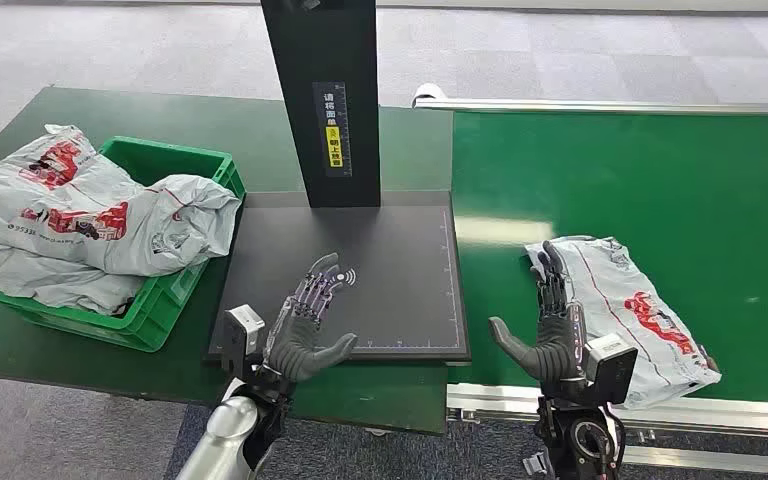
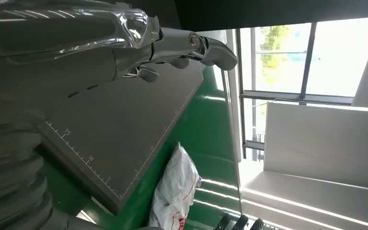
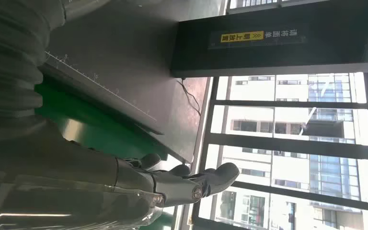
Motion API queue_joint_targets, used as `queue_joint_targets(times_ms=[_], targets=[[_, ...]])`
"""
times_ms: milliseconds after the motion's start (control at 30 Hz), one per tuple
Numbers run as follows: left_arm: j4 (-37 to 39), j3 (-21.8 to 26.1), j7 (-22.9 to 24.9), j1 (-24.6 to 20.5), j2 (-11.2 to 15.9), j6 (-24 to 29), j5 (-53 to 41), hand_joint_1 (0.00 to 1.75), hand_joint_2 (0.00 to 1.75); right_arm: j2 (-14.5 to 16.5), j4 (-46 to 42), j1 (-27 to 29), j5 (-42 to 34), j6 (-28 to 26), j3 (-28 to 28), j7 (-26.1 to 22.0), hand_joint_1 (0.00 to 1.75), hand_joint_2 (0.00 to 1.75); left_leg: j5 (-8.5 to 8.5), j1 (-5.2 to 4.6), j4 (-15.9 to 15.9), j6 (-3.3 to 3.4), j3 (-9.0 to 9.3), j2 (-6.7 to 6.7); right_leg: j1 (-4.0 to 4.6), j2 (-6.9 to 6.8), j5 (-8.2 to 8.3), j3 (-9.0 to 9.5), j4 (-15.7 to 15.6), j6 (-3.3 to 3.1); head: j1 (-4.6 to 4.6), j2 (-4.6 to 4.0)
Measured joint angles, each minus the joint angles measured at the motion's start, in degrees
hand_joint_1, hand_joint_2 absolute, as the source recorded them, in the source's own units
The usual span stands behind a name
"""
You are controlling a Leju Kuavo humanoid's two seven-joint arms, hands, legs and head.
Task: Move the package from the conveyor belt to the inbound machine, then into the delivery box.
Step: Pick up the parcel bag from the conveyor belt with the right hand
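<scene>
A grey printed plastic mailer package lies on the green conveyor belt, not yet moved, just beside the empty, spread right robot hand; the left robot hand hovers empty and spread.

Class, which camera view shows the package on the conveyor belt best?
The head view: the package lies whole on the belt, beside the right hand. The left wrist view catches it edge-on and partly cut off. In the right wrist view I cannot make it out.
</scene>
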Motion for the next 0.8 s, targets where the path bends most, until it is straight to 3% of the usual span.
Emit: queue_joint_targets(times_ms=[500,633,800], targets=[[0.04,-0.02,-0.57,0.0,0.02,0.81,0.51,0.0,1.75,-0.16,0.0,-0.01,3.81,-4.68,-0.05,1.02,0.0,1.75,0.0,0.0,0.0,0.0,0.0,0.0,0.0,0.0,0.0,0.0,0.0,0.0,0.0,0.0],[0.04,-0.02,-0.55,0.01,0.04,1.13,0.6,0.0,1.75,-0.66,0.0,-0.2,9.89,-11.7,-0.44,4.48,0.0,1.75,0.0,0.0,0.0,0.0,0.0,0.0,0.0,0.0,0.0,0.0,0.0,0.0,0.0,-0.01],[-0.39,0.0,0.03,0.49,0.19,1.91,0.8,0.0,1.75,-3.3,0.56,-2.51,22.92,-23.54,-3.71,12.52,0.0,1.75,0.0,-0.01,0.01,0.0,-0.01,0.0,-0.02,-0.01,0.01,0.03,0.0,0.01,0.01,0.0]])
